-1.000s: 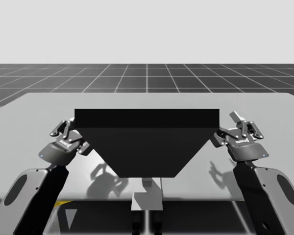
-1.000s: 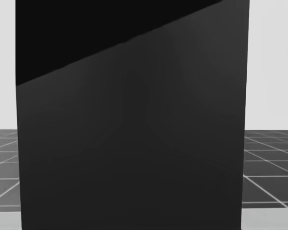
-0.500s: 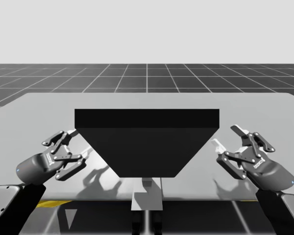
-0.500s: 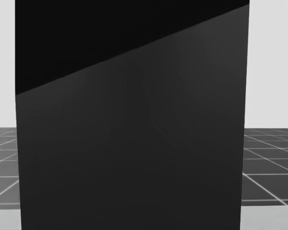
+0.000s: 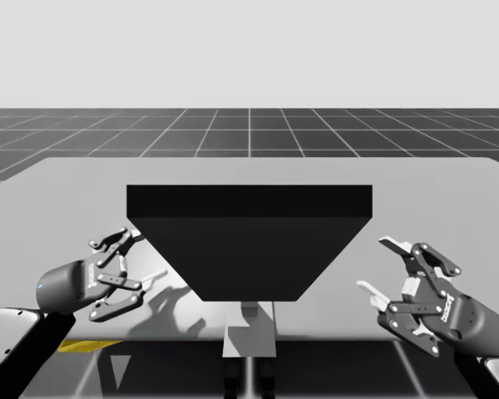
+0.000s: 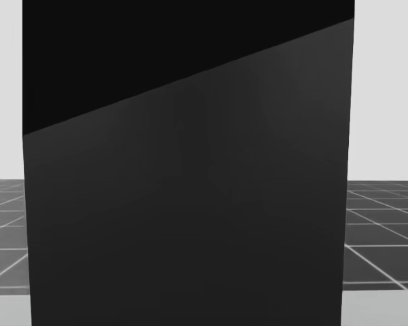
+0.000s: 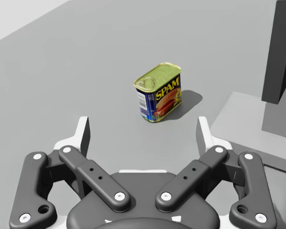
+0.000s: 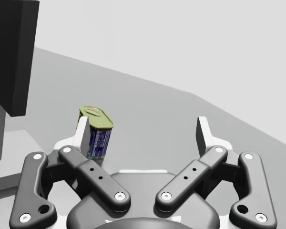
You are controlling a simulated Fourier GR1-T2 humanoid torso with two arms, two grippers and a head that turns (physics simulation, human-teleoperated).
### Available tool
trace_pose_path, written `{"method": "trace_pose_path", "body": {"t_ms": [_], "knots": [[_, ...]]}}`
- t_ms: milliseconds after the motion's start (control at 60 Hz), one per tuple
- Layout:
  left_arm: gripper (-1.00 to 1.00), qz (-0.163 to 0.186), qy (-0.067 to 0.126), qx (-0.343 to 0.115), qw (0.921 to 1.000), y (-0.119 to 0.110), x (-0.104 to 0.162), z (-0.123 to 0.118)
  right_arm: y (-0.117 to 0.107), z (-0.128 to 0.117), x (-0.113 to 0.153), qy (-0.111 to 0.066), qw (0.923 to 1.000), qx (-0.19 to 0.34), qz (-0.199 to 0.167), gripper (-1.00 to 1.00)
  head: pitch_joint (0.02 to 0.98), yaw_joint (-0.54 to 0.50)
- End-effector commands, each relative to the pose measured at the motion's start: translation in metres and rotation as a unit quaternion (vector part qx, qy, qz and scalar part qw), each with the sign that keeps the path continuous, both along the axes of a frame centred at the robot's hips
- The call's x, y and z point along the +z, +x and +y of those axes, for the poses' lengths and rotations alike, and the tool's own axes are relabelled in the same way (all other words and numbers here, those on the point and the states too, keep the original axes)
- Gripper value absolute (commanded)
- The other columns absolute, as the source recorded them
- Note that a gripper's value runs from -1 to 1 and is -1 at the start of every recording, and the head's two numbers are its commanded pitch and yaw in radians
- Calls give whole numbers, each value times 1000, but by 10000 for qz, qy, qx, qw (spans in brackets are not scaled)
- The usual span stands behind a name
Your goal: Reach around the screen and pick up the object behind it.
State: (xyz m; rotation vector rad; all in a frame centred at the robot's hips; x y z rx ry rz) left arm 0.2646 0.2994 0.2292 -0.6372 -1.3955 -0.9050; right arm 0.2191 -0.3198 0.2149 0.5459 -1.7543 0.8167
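Can [image 7: 158, 93], rectangular with rounded corners, yellow and blue on its sides and closed by a gold pull-tab lid [image 7: 157, 76]. It stands upright on the table [image 5: 449, 191] behind the screen [image 5: 249, 241], on the side away from the robot, near the screen's grey base [image 7: 243, 114] but apart from it.

It is judged to be stiff sheet metal, fairly heavy for its bulk if full, and not fragile. The glossy printed walls are likely to be slippery. The best hold is probably across the two broad flat faces at about mid-height. That keeps the pads off the rounded corners, where they could slide, and off the lid's raised tab.

The left gripper [image 7: 144, 132] is off the screen's left edge, its two fingers spread wide and holding nothing; its wrist view looks past the screen at the can. The right gripper [image 8: 143, 131] is off the screen's right edge, likewise spread wide and empty. In the right wrist view the can lies beyond the screen, partly hidden by one finger. Neither gripper touches the screen. From the head, the screen blocks the line to the can.
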Motion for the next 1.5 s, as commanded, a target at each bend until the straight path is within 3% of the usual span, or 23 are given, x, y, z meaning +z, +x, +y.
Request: {"method": "trace_pose_path", "body": {"t_ms": [17,350,567,900,1033,1500], "knots": [[-1000,83,111,-236,9996,8,-5,-7,-3,4,-8,-127,9997,219,-35,-1000,92,-32],[-1000,243,318,-306,9987,52,-7,-21,-2,8,-17,-194,9991,366,-18,-1000,96,-27],[-1000,278,461,-367,9979,66,-12,-33,3,11,-25,-205,9990,386,25,-1000,100,-28],[-1000,493,567,-730,9945,99,-24,-76,4,15,-31,-213,9988,441,72,-1000,113,-37],[-1000,605,561,-852,9929,108,-29,-89,5,16,-33,-214,9987,448,85,-1000,118,-44],[-1000,907,839,-1219,9848,129,-52,-126,7,19,-40,-258,9985,467,93,-1000,146,-54]]}}
